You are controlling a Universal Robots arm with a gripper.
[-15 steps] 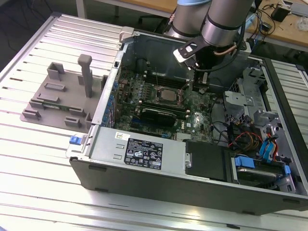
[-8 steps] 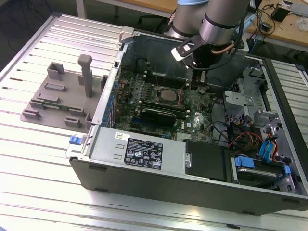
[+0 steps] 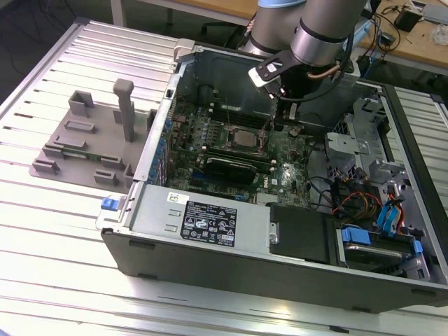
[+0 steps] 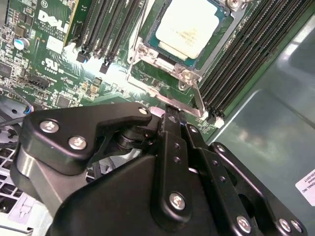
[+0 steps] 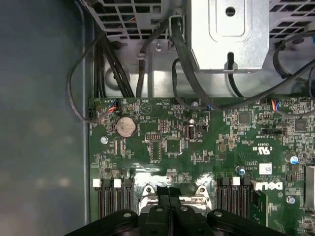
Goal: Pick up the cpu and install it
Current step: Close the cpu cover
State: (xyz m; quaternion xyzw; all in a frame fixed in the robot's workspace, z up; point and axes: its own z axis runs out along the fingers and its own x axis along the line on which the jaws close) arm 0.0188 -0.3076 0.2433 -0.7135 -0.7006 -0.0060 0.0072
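The cpu (image 4: 189, 24) lies flat in its socket on the green motherboard (image 5: 197, 142), silver top facing up, with the socket's metal frame (image 4: 142, 54) around it. In the exterior view the cpu (image 3: 243, 138) shows as a pale square near the middle of the board, inside the open computer case (image 3: 210, 259). Whether the frame is clamped down over the chip cannot be told.

The gripper (image 4: 170, 117) hangs over the board just beside the socket, holding nothing. Its two black fingers (image 5: 164, 194) are pressed together, with only a thin seam between them. In the second wrist view the tips are close to a thin metal lever (image 4: 197, 98) at the socket's edge; whether they touch it is unclear.

Rows of black memory slots (image 4: 236, 59) run along both sides of the socket. A round silver coin battery (image 5: 125, 127) sits farther out on the board, and black cables (image 5: 182, 59) loop beyond the board's edge. The case lies on its side on a ribbed metal table (image 3: 56, 231), with a grey plastic tray (image 3: 77, 150) on the exterior view's left
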